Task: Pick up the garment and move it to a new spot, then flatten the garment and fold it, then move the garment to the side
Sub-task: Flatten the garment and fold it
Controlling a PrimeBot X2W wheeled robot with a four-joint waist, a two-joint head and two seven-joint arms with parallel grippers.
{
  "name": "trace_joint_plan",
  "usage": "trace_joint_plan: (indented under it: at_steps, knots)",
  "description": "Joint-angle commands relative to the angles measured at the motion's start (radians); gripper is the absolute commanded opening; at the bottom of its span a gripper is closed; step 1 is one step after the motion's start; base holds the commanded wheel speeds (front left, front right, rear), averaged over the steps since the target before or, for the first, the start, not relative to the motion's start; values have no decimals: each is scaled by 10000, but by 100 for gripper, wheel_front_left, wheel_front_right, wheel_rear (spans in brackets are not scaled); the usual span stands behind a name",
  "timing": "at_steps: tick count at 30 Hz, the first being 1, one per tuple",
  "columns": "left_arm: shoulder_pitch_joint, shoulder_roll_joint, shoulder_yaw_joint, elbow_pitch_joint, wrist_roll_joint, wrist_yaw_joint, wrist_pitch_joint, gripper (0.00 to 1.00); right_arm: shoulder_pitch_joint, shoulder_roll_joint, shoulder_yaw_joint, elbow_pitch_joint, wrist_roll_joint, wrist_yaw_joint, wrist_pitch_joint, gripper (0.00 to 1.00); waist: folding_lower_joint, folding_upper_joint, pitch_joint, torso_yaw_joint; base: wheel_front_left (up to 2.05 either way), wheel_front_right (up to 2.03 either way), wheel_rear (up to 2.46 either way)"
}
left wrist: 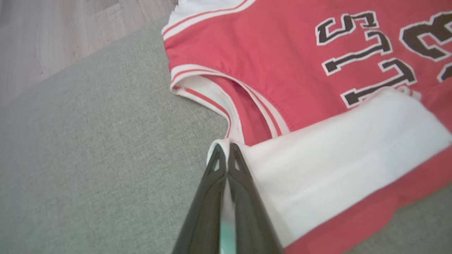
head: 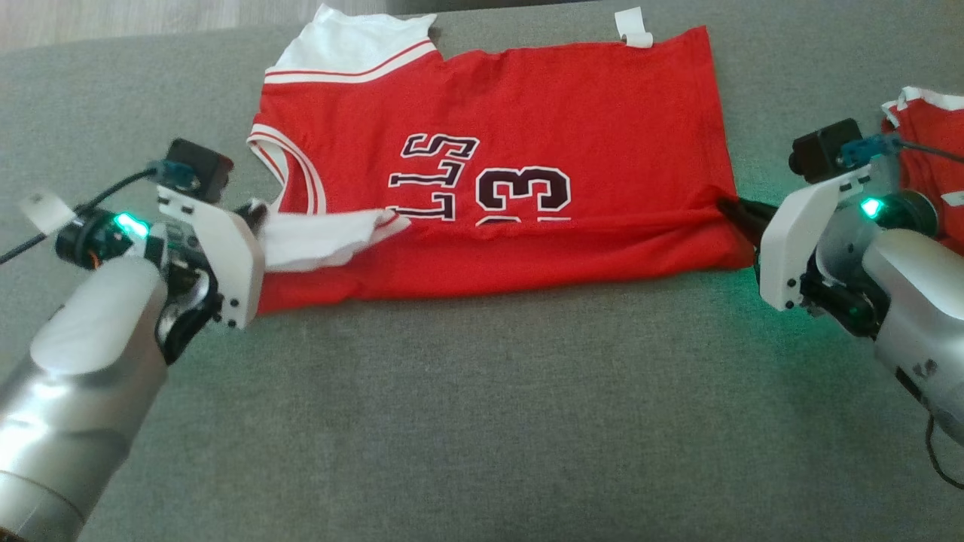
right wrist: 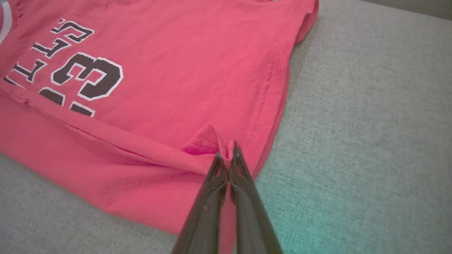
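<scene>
The garment [head: 527, 135] is a red jersey with white trim and dark lettering, lying flat on the grey cushion with its near edge folded over onto itself. My left gripper [head: 256, 214] is shut on the white sleeve corner [left wrist: 226, 144] at the fold's left end. My right gripper [head: 734, 211] is shut on the red hem corner [right wrist: 226, 146] at the fold's right end. In the left wrist view the garment [left wrist: 282, 63] shows its armhole trim and the white sleeve [left wrist: 335, 158] lying over the red. The right wrist view has the garment [right wrist: 176, 70] spread out beyond the pinched corner.
The grey cushion [head: 482, 414] stretches wide in front of the jersey. A second red and white garment [head: 930, 143] lies at the right edge behind my right arm. A white tag [head: 633, 26] sits at the jersey's far edge. Wooden floor [left wrist: 53, 31] lies beyond the cushion.
</scene>
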Motion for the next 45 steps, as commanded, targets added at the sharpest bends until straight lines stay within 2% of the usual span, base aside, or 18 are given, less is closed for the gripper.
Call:
trace_joint_plan:
  at_steps: [1,2,4,8,11,14,16,19,21,24,27,30,33,35,38,45]
  knots:
    - [-762,350,375,-76,51,33,-248,58,-218,-29,-78,0,85,31,-165,91,0,0,50,-19,0,0,0]
    - [-878,318,415,40,114,107,-474,100,-282,23,-71,112,86,31,-205,100,0,0,77,-30,0,0,0]
    - [-1093,185,535,262,184,262,-1004,100,-419,121,-53,311,36,31,-411,100,0,0,114,-52,0,0,0]
    - [-1649,-238,1146,774,353,1042,-3355,100,-704,430,-225,908,-8,31,-1301,100,0,0,86,-99,0,0,0]
    - [-1792,-543,1596,1139,236,1424,-4775,100,-726,593,-291,1120,-32,31,-2002,100,0,0,-83,-96,0,0,0]
    - [-1739,-840,2118,1352,-50,1669,-6095,100,-684,711,-511,1284,-61,31,-3110,100,0,0,-357,-96,0,0,0]
    - [-1599,-959,2346,1310,-118,1679,-6507,100,-648,784,-740,1477,-172,31,-4043,100,0,0,-572,-85,0,0,0]
    - [-1341,-1007,2581,1063,-56,1725,-6672,100,-627,892,-1122,1731,-367,31,-4620,100,0,0,-815,-80,0,0,0]
    - [-970,-982,3059,342,162,1913,-6701,100,-615,1036,-1847,1851,-620,31,-4786,100,0,0,-1046,-88,0,0,0]
    - [110,-1003,3866,-1126,791,2226,-6707,100,-307,1110,-3957,1097,-1831,31,-4802,100,0,0,-1374,-114,0,0,0]
    - [1431,-1254,4534,-2451,1464,2410,-6709,100,958,1451,-6368,-117,-3644,31,-4805,100,0,0,-1740,-103,0,0,0]
    - [2754,-1614,4993,-3487,2064,2407,-6710,100,2662,2374,-8541,-1430,-5442,31,-4806,100,0,0,-2068,-115,0,0,0]
    - [3908,-2079,5549,-4215,2422,2433,-6711,100,4216,3537,-10101,-2582,-6871,31,-4806,100,0,0,-2293,-122,0,0,0]
    - [4545,-2377,5823,-4559,2682,2380,-6711,100,5019,4180,-10726,-3232,-7569,31,-4807,100,0,0,-2357,-118,0,0,0]
    - [5331,-2788,6258,-4779,2985,2313,-6711,100,5989,4687,-11271,-3984,-8123,31,-4807,100,0,0,-2403,-120,0,0,0]
    - [6337,-3350,6991,-4756,3726,1951,-6712,100,7371,4870,-10828,-4666,-7834,31,-4808,100,0,0,-2354,-189,0,0,0]
